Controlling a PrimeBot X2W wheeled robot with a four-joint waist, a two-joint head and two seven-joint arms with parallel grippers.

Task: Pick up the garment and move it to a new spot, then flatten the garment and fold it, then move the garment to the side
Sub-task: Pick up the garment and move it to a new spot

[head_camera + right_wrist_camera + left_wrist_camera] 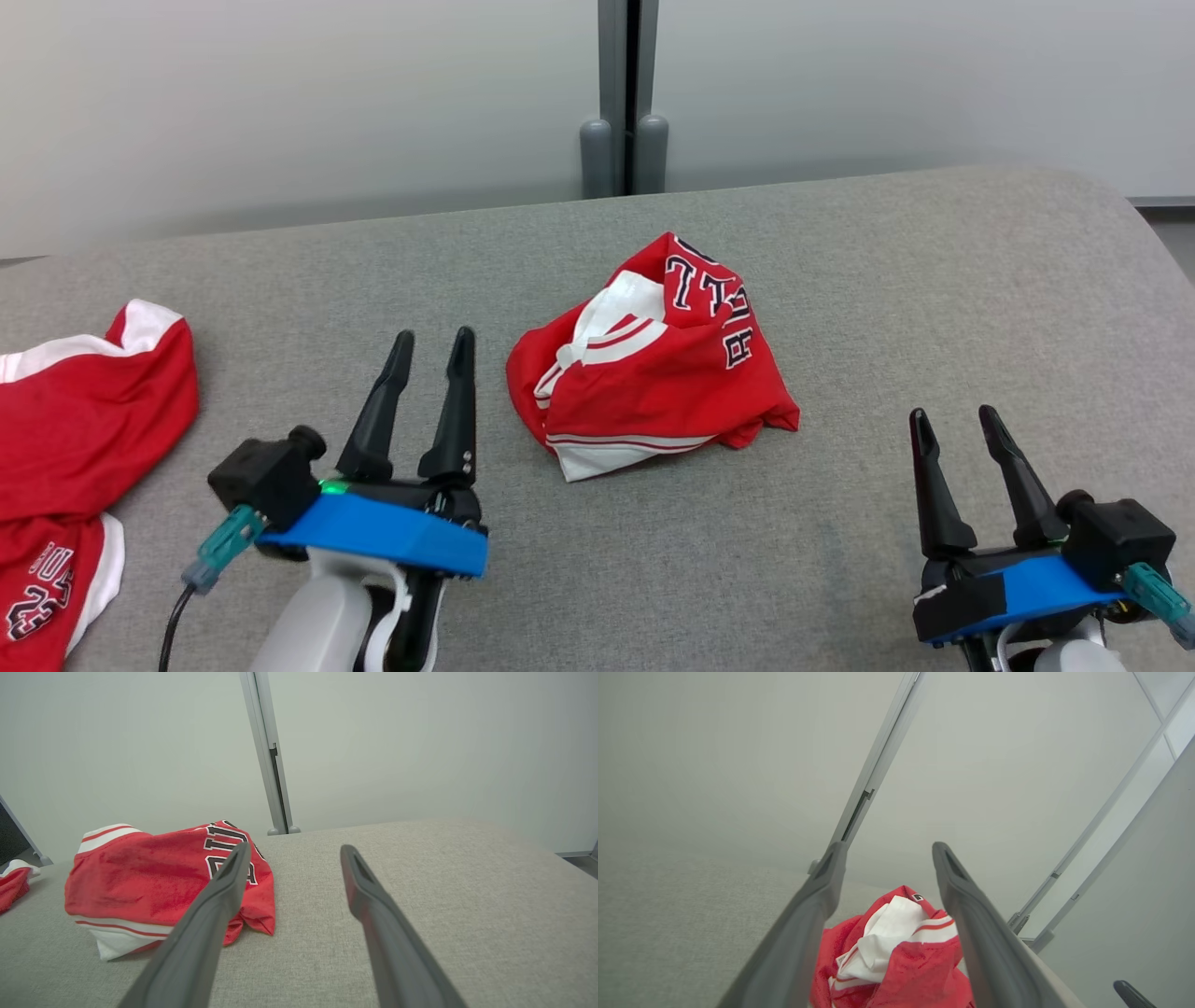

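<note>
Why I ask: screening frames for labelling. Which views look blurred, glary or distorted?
Head view: sharp, evenly lit, soft shadow under the crumpled garment. Left wrist view: near fingers blurred, wall frames slightly bowed by the wide lens. Right wrist view: fingers soft, garment lettering readable; no glare anywhere.
</note>
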